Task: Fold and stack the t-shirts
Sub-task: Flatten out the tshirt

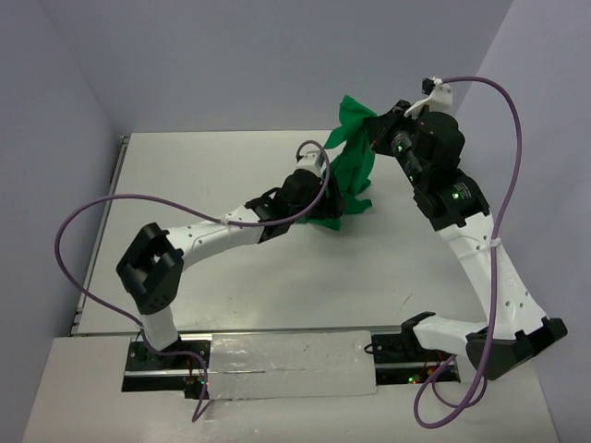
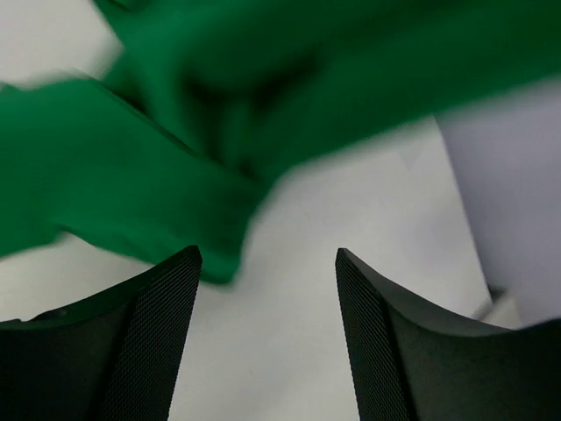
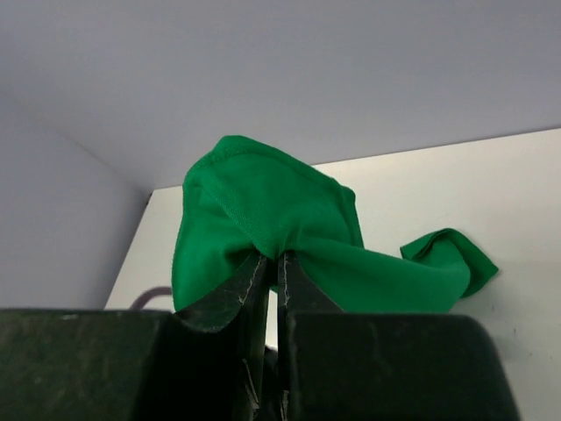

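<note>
The bright green t-shirt (image 1: 355, 164) hangs bunched above the back of the table, and its lower end trails onto the tabletop. My right gripper (image 1: 377, 125) holds it up from the top. In the right wrist view the jaws (image 3: 273, 256) are pinched tight on a gathered fold of the t-shirt (image 3: 263, 197). My left gripper (image 1: 325, 189) is low beside the hanging cloth. Its jaws (image 2: 267, 254) stand wide apart with only bare table between them. The t-shirt (image 2: 166, 167) is blurred just beyond the left fingertip (image 2: 180, 272).
The white table (image 1: 231, 268) is walled in by pale panels at the left, back and right. Purple cables (image 1: 102, 208) loop off both arms. Both arm bases sit on the near rail (image 1: 277, 365).
</note>
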